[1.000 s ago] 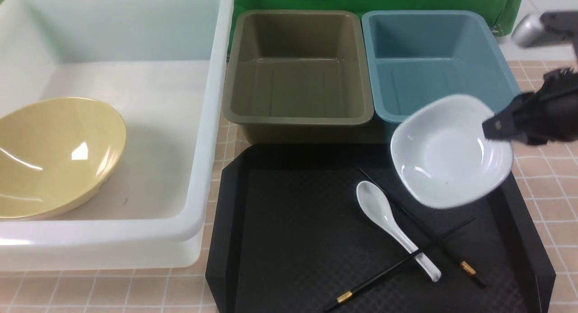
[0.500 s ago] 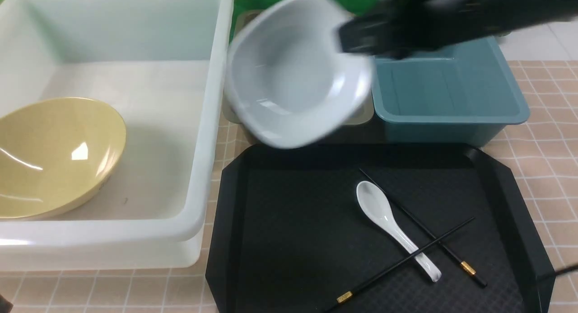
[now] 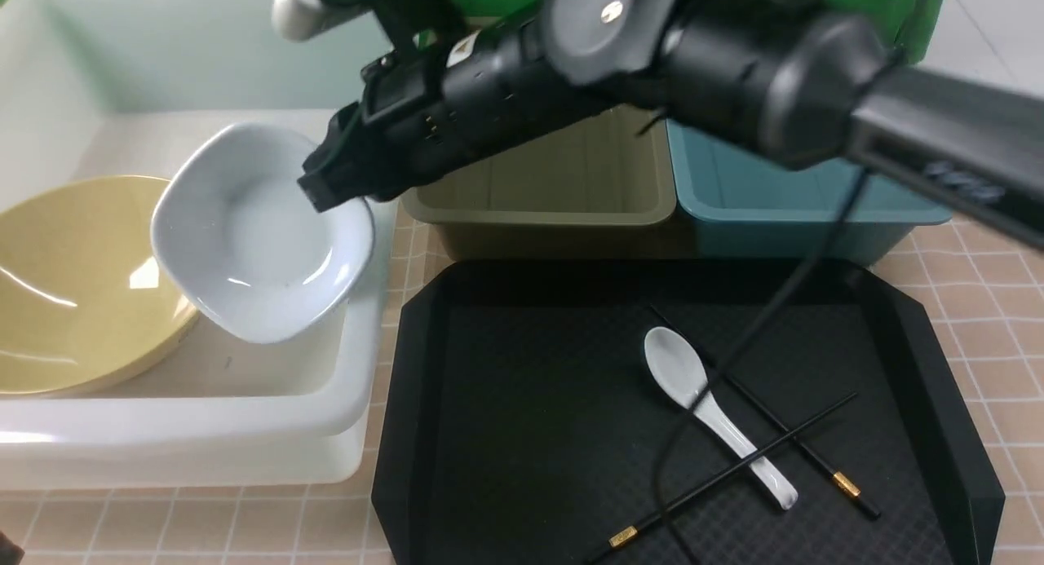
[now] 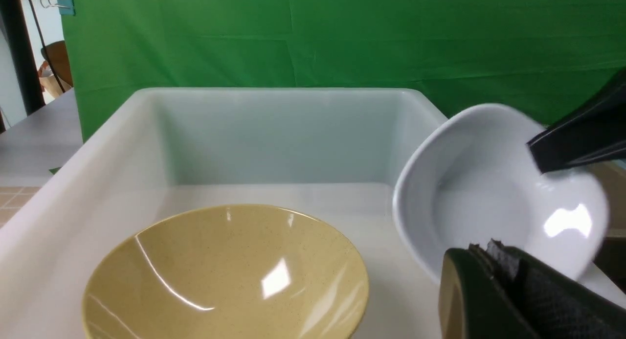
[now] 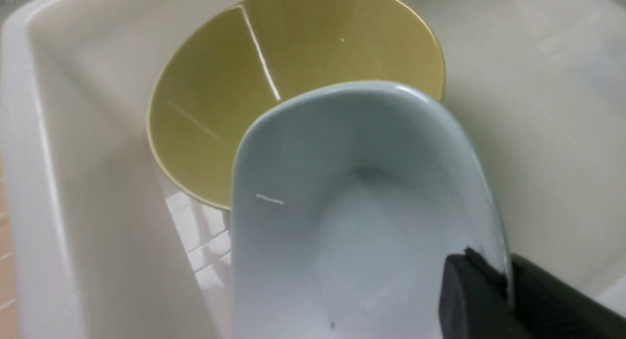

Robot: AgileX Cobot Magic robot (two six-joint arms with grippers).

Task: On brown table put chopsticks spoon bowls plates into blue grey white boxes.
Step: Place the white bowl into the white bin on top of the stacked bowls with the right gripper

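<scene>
Over the white box (image 3: 359, 386), toward its right side, your right fingers (image 3: 326, 182) are clamped on the rim of the white bowl (image 3: 253, 239). They hold it tilted, with its hollow turned toward the front camera. A second ago that bowl hung over the near edge of the blue box (image 3: 816, 214) and the right end of the black tray (image 3: 530, 434). Half a second ago it was over the grey box (image 3: 538, 214). It has now crossed both, and your right arm (image 3: 693, 51) stretches across them. The bowl sits just beside the yellow bowl (image 3: 73, 288), which lies where it was in the white box. From the front their rims overlap, but you cannot tell whether they touch.

Your left fingers (image 4: 494, 260) show only in the left wrist view. They are pressed together with nothing between them, close to the white bowl's lower edge.

On the tray nothing has shifted. The white spoon (image 3: 710, 410) lies under one of the crossed black chopsticks (image 3: 816, 459), and the tiled brown surface (image 3: 1003, 361) carries everything.
</scene>
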